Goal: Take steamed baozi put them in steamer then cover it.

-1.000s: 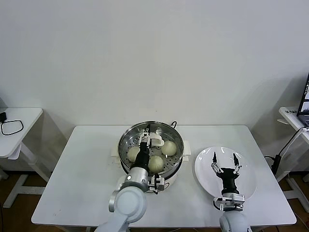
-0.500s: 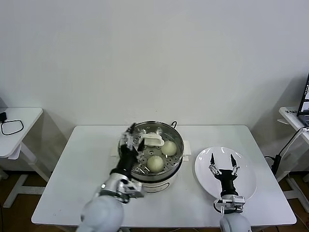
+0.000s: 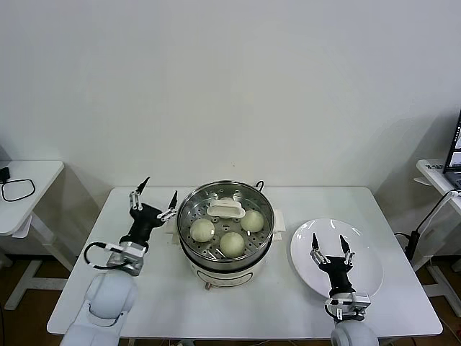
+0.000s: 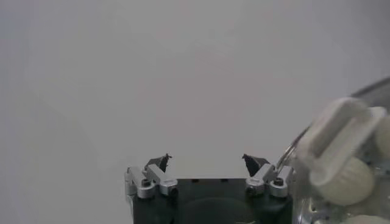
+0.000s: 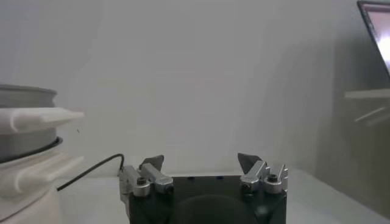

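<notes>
The steel steamer [image 3: 189, 216] stands at the table's middle, with the clear glass cover on it and its cream handle [image 3: 225, 209] at the centre. Three baozi show through the glass [image 3: 202, 229], [image 3: 232, 244], [image 3: 251, 220]; a fourth is hidden. My left gripper [image 3: 153, 194] is open and empty, just left of the steamer and apart from it. In the left wrist view the open gripper [image 4: 207, 160] has the cover's handle [image 4: 336, 133] beside it. My right gripper [image 3: 328, 245] is open and empty over the white plate [image 3: 364, 272]. In the right wrist view the gripper [image 5: 201, 161] is open and the steamer [image 5: 24, 97] stands off to one side.
A black power cord [image 3: 258, 186] runs behind the steamer. A small side table with a black cable [image 3: 18, 189] stands at the far left. Another table with a laptop [image 3: 455, 155] is at the far right. The white table's front edge [image 3: 245, 335] is near my body.
My left gripper let go of the cover's handle and swung left, off the steamer, now open. The cover stays on the steamer. My right gripper drew back slightly.
</notes>
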Controlling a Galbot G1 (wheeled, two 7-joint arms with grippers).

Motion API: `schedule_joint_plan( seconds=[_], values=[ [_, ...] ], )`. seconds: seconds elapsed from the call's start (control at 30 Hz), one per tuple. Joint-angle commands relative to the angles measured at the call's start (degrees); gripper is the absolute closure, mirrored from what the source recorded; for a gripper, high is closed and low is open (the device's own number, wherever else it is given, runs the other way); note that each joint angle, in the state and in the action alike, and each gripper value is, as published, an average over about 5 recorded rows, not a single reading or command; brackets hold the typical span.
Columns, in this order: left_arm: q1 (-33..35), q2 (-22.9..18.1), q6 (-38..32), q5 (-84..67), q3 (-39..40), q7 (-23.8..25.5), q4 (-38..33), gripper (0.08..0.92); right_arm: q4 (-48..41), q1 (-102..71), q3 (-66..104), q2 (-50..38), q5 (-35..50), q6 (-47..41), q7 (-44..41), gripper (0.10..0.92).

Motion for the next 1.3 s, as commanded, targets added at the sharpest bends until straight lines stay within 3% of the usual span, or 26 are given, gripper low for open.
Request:
schedule_joint_plan(
  seconds=[0.03, 0.4, 1.3],
  values=[
    [0.8, 0.2, -18.6, -17.7, -7.5, -1.7, 14.4, 0.177, 0.7, -0.6, 0.1, -0.8, 3.8, -0.7, -1.4, 0.203],
    [1.3, 0.4, -19.2, -14.8, -7.1, -1.6, 17.5, 0.177, 0.1, -1.5, 0.5, -0.7, 2.8, -0.8, -0.6, 0.203],
    [3.6, 0.5, -17.5, -13.1, -7.1, -1.6, 15.4, 0.177, -0.4, -0.6, 0.1, 0.9, 2.0, -1.9, 0.0, 0.203]
  ],
)
